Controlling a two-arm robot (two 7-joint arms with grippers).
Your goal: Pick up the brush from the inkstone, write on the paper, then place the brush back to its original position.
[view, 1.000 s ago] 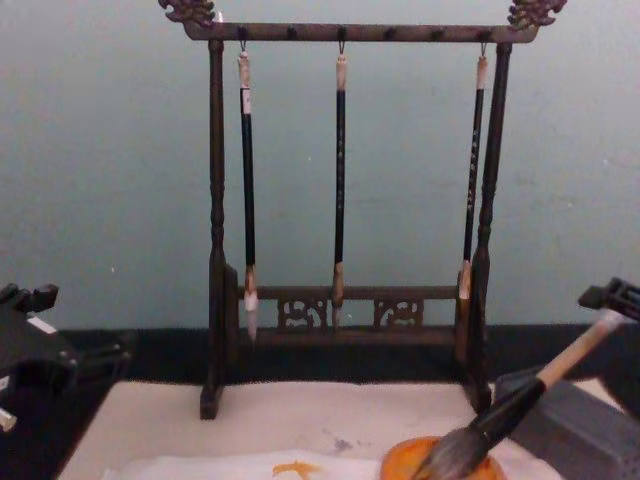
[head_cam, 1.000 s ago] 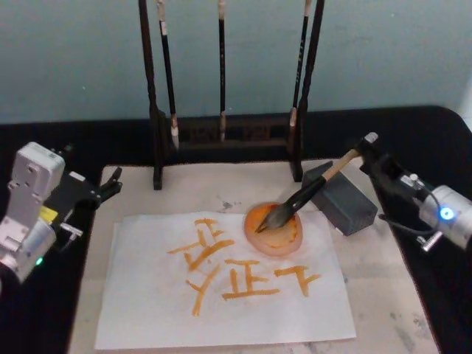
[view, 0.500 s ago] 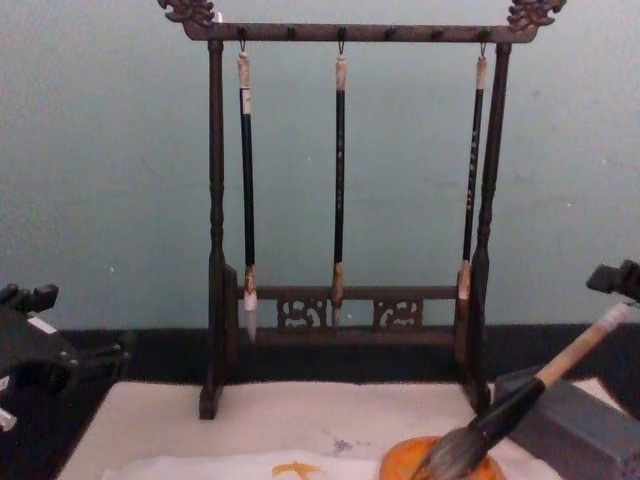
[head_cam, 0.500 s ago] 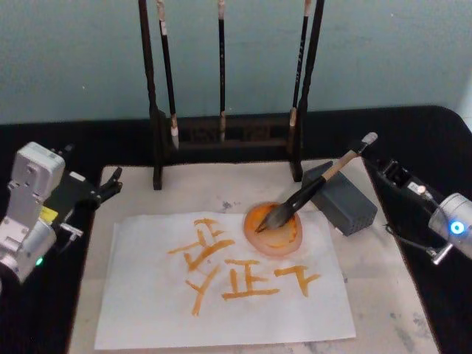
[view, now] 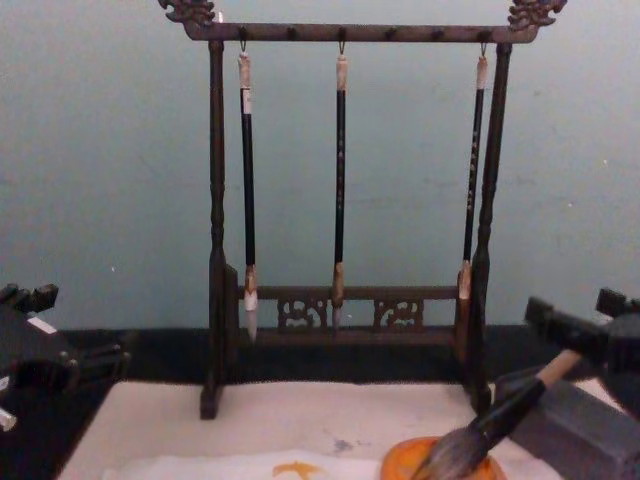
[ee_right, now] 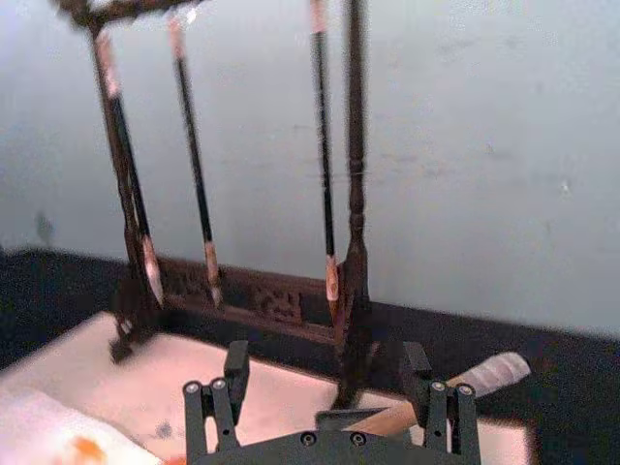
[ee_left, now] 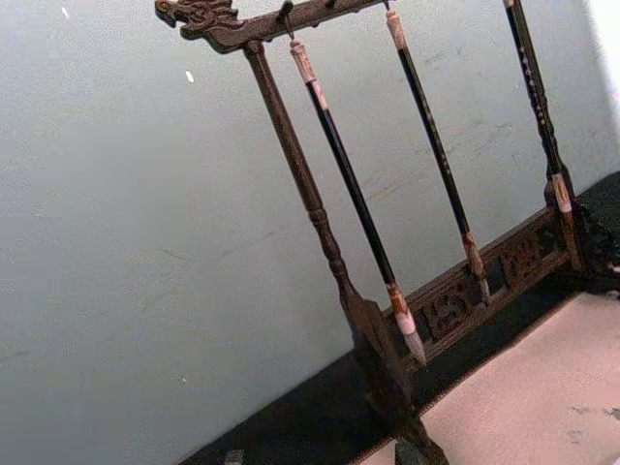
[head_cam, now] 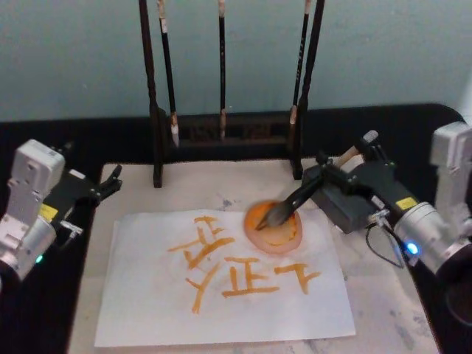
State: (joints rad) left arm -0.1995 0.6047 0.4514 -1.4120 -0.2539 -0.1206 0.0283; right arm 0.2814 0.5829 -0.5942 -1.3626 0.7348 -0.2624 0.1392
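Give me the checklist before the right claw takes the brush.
1. Right claw open: ok, fingers wide apart.
2. Handle centred between the fingers: cannot tell; in the right wrist view it runs by one finger.
3. Brush at rest: ok, tip on the orange dish, handle on the grey block.
4. Grip made: not ok, not yet shut.
5. Paper lying flat: ok.
6. Left claw out of the way: ok, by the mat's left edge.
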